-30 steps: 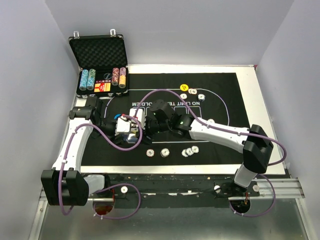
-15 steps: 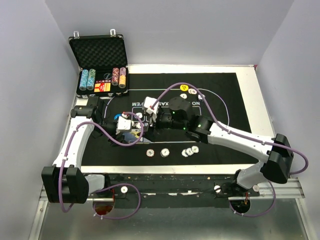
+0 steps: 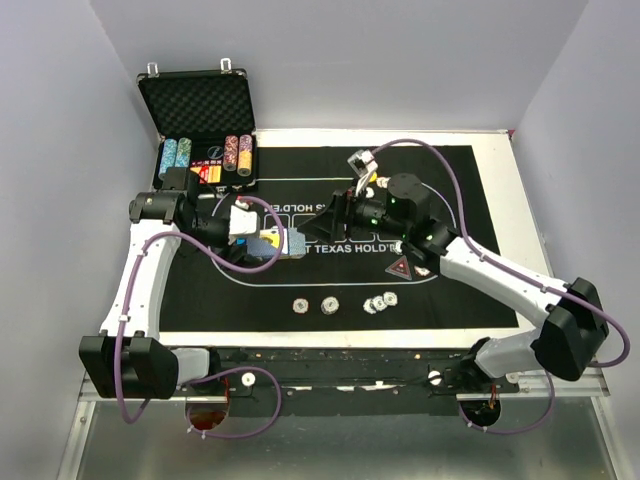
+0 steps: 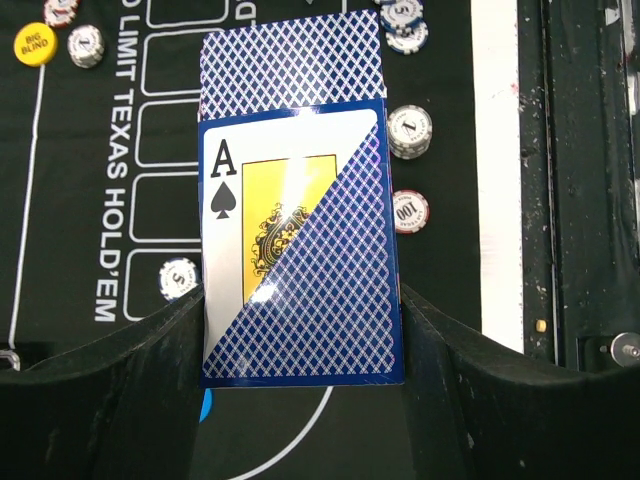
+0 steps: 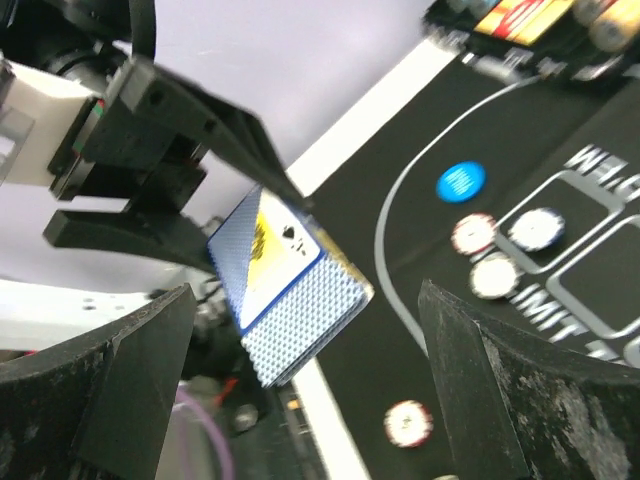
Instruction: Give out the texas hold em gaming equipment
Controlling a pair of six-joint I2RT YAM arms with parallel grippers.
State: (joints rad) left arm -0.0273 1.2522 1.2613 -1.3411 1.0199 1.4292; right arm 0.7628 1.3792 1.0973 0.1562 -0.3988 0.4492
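The right gripper [image 3: 326,217] is spread as wide as it goes and holds nothing. In the top view its open mouth faces about 8 o'clock, straight at the deck of blue-backed playing cards [image 4: 300,200]. The deck is near it but apart, clamped by its long edges in the closed-down left gripper [image 3: 264,243].

In the left wrist view the deck's long axis runs 12 to 6 along the fingers, with its free short end sticking out at 12. An ace of spades [image 4: 250,215] shows face up on the top, with blue back pattern covering the rest on a diagonal. In the right wrist view the deck hangs tilted and corner-on, centred between the right fingers.

The right arm looks best placed to take a card. I judge it must close in toward 8 o'clock and square itself to that tilt before pinching the free end.

On the black mat [image 3: 450,170], poker chips [image 3: 329,304] lie at 5 o'clock of the deck, and the dark red triangular marker [image 3: 399,268] at 4 o'clock of the right gripper.
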